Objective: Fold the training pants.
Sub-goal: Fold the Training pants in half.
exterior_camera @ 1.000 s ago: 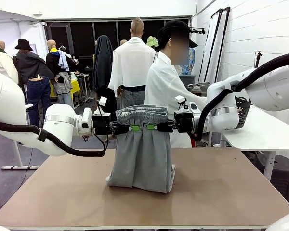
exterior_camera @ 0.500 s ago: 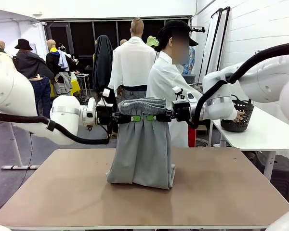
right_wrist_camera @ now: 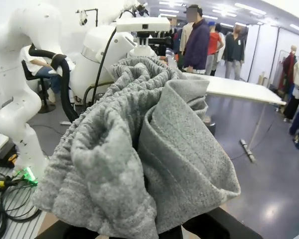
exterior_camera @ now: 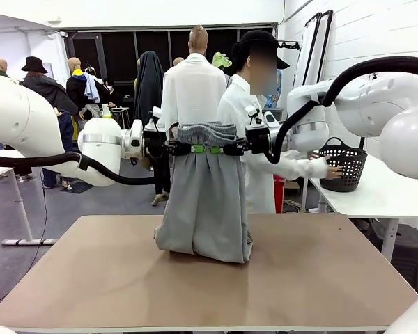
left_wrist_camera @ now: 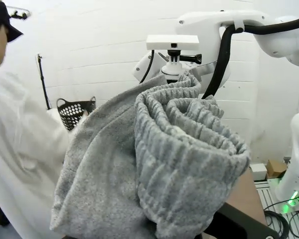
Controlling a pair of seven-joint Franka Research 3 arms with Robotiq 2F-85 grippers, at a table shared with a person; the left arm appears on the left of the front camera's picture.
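Brown and bare, the table (exterior_camera: 320, 278) stretches across the front view, with a person in a white shirt (exterior_camera: 240, 118) standing at its far side and reaching one hand (exterior_camera: 332, 171) to a black mesh basket (exterior_camera: 343, 164) on a white side table (exterior_camera: 397, 191). Above the tabletop the training pants (exterior_camera: 205, 202) hang between the two grippers, held by the gathered waistband. The left gripper (exterior_camera: 189, 148) is clamped shut on the waistband's left end, and the right gripper (exterior_camera: 221, 148) is pinched closed on the right end, the two sets of green pads almost meeting at the middle of the band. From there the grey cloth falls straight below both grippers, and its lower hem hangs in a flat, nearly straight edge at the tabletop, directly under them. In each wrist view the ribbed waistband is heaped right over the fingers, hiding them; beyond the heap stands the opposite arm's wrist.
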